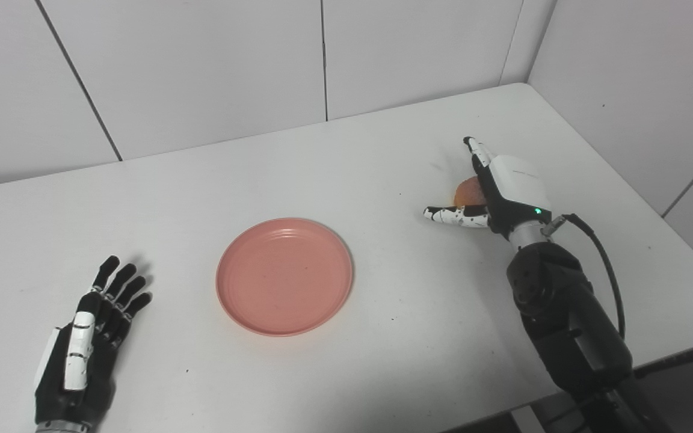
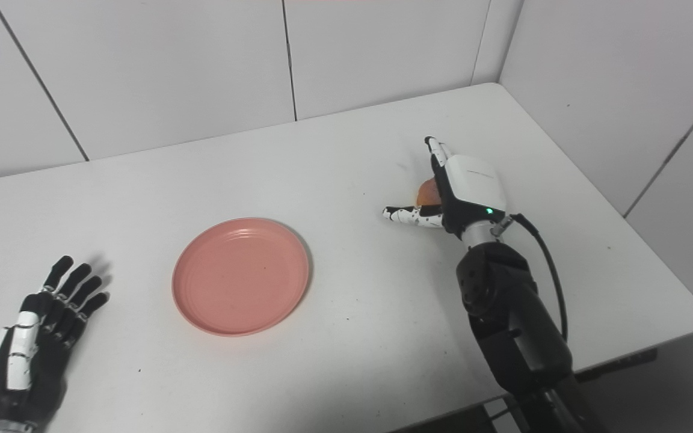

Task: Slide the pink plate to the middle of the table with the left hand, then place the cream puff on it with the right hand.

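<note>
White table bears the pink plate and, well apart from it (mostly hidden), a cream puff.

Right of centre, the right hand hides most of the cream puff; whether its fingers touch it cannot be told. The left hand's wrist is cut off at the lower left edge.

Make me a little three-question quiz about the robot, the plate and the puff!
1. True or false: the pink plate has food on it.
2. Which hand is at the cream puff? A) left hand B) right hand
3. Fill in: the left hand lies flat on the white ____, apart from the plate.

Key: 1 false, the plate is bare. 2 B, its fingers are spread around the puff; a firm grip cannot be seen. 3 table.
</note>
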